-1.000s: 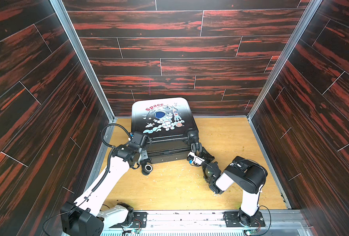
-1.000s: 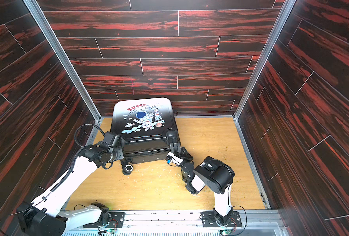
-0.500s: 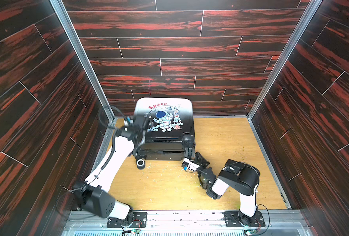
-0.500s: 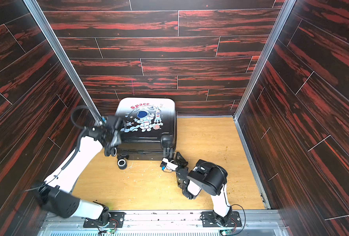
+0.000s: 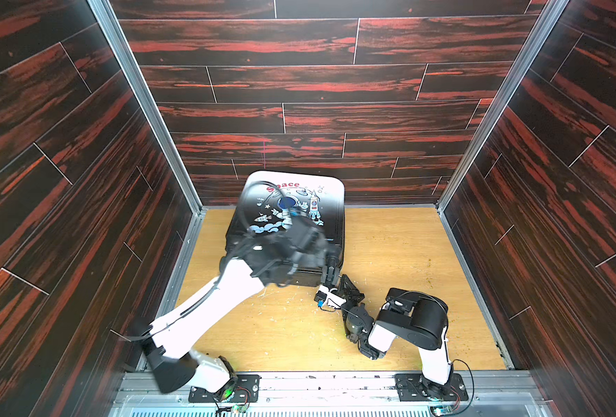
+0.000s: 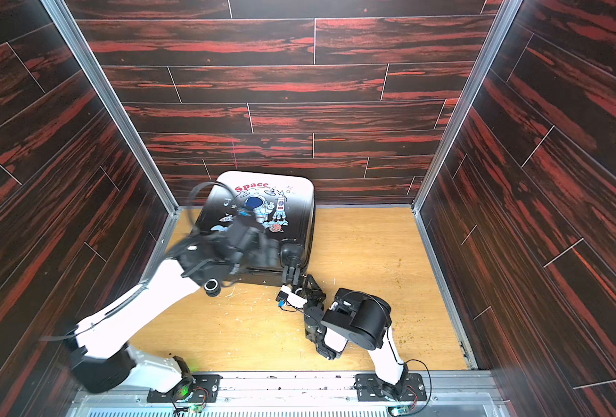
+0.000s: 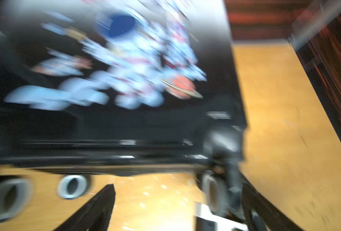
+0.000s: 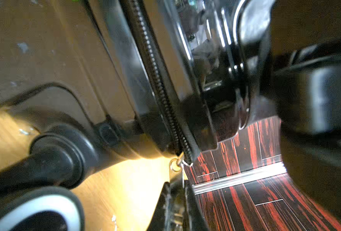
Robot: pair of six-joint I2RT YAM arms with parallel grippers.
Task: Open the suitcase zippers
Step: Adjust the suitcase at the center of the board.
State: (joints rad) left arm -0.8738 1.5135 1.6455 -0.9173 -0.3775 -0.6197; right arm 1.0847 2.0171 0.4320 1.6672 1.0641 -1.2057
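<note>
The suitcase [image 5: 299,202] [image 6: 263,202], black fading to white with an astronaut print, lies flat at the back left of the wooden floor. My right gripper [image 5: 330,285] [image 6: 292,283] [image 8: 177,185] is at its near right corner, shut on the small metal pull [image 8: 175,166] at the end of the black zipper track [image 8: 159,84]. The left arm's blurred wrist [image 5: 284,252] hangs over the suitcase's front edge. In the left wrist view the left gripper [image 7: 177,200] stands wide open above bare floor, with nothing between its fingers [image 7: 101,206].
Black wheels with grey rims stick out at the suitcase's front: one [image 6: 211,287] on the left, one caster [image 6: 292,252] by the right gripper. Dark red wood walls [image 5: 82,180] close in on three sides. Wooden floor [image 5: 407,270] lies to the right.
The left arm has swung from the suitcase's left side across its front and its jaws have opened wide. The right gripper has drawn slightly left and nearer, still shut on the pull.
</note>
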